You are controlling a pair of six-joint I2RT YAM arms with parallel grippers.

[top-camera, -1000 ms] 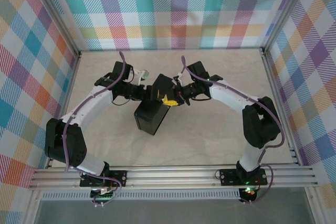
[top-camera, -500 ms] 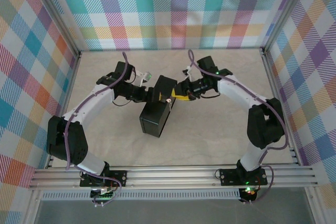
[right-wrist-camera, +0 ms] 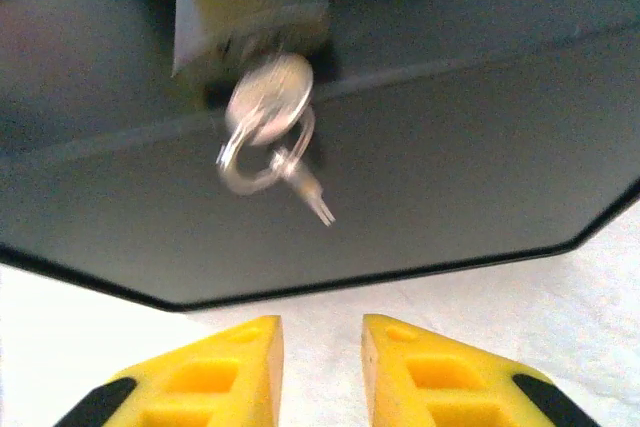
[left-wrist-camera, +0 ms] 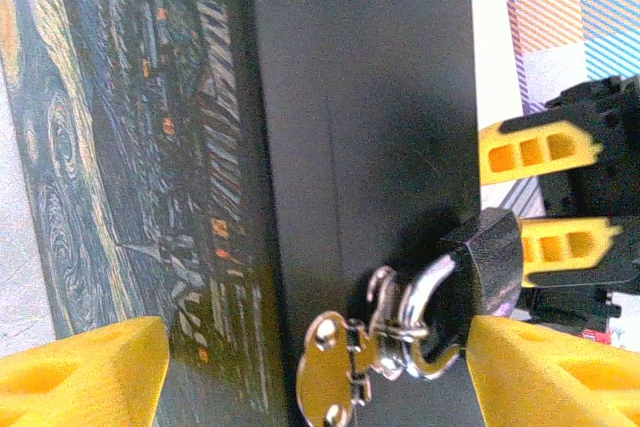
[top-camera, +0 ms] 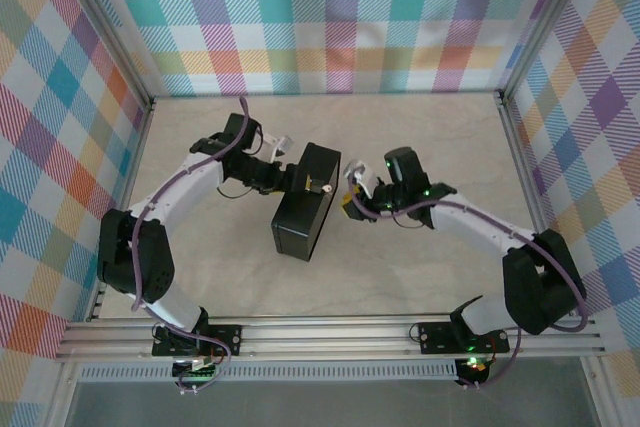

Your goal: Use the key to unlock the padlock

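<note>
Black padlock (right-wrist-camera: 250, 12) with one key (right-wrist-camera: 268, 112) hangs on the one tin (top-camera: 300, 222) our left gripper (left-wrist-camera: 315, 342) clamps; our right gripper (right-wrist-camera: 320, 332) gapes narrowly, empty.

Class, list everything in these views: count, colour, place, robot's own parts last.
tin box: one, black with starry-night painting, table centre
padlock: one, black, on the tin box's black side
keys: ringed bunch, silvery, hanging from the padlock
table: one, pale beige, underneath
walls: three, pastel plaid, around the table
left gripper: one, yellow fingers, clamped across the tin box
right gripper: one, yellow fingers, open, empty, facing the keys
</note>
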